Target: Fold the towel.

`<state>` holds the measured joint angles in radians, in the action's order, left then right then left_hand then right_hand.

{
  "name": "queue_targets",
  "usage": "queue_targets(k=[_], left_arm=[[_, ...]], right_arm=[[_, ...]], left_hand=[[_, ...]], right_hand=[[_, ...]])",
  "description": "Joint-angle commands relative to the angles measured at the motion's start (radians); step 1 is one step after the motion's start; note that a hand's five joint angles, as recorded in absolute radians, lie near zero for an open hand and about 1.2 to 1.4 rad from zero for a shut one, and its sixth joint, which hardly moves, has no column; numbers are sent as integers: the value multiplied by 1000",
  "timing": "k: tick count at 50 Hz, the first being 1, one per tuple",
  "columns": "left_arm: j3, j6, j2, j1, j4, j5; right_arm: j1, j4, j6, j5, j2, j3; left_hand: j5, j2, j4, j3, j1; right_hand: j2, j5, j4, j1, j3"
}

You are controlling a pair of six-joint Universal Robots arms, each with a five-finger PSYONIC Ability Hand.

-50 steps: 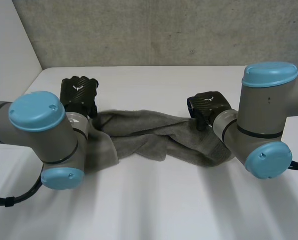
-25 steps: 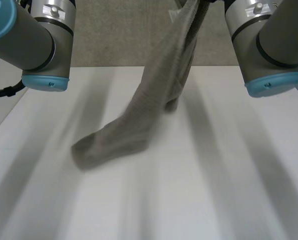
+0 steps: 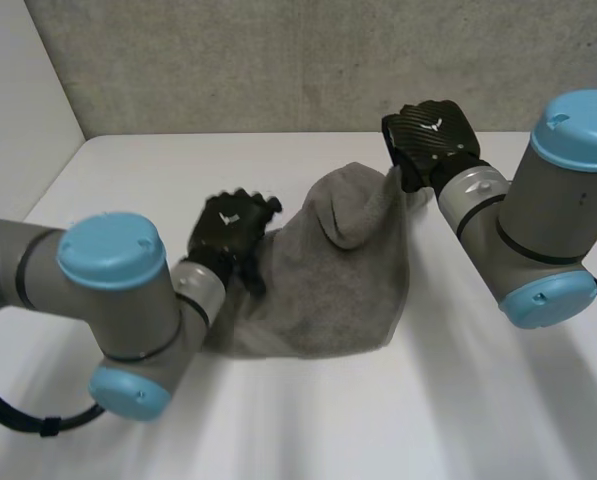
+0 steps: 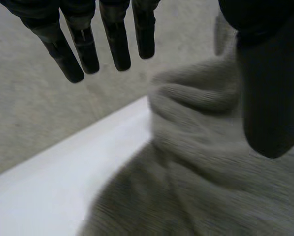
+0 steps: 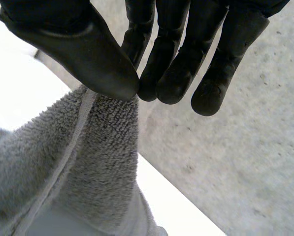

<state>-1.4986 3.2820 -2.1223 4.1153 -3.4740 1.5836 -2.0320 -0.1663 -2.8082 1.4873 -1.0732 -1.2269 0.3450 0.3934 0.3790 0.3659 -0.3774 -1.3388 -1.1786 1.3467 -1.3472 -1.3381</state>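
Note:
A grey towel (image 3: 328,275) lies bunched in the middle of the white table (image 3: 308,420), one corner lifted toward the back right. My right hand (image 3: 430,138) pinches that raised corner between thumb and fingers; in the right wrist view the towel (image 5: 82,162) hangs down from the pinching fingertips (image 5: 151,88). My left hand (image 3: 233,228) hovers at the towel's left edge. Seen from the left wrist, its fingers (image 4: 92,44) are straight and spread, its thumb (image 4: 270,88) stands over the towel (image 4: 206,172), and nothing is gripped.
A grey concrete wall (image 3: 298,60) runs along the back of the table. A white side panel (image 3: 18,90) stands at the left. Bare tabletop lies in front of the towel and to its left.
Both arms came down from high above the table. The towel, hanging in the air half a second ago, now rests on the table. My left hand has let go and opened.

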Motion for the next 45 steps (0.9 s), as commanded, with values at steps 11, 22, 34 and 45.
queue_targets(k=[11,22,34,45], left_arm=[[-89,36,-2,-47,122,-5],[-61,70,-47,-47,113,-4],[-45,151,-50,-41,86,3],[-136,142,187,-37,96,4]], right_arm=[[134,-2,62,-5,-28,-143],[136,-9,62,-5,-24,-171],[136,-7,62,1,-27,-177],[167,143,78,-25,-154,-174]], left_hand=[[-271,-145,-130,-117,129],[-186,-60,-45,-32,43],[877,1003,1017,1030,-1019],[877,1003,1017,1030,-1019]], right_hand=[[-58,-43,50,-49,-58],[-58,-43,50,-49,-58],[-58,-43,50,-49,-58],[-58,-43,50,-49,-58]])
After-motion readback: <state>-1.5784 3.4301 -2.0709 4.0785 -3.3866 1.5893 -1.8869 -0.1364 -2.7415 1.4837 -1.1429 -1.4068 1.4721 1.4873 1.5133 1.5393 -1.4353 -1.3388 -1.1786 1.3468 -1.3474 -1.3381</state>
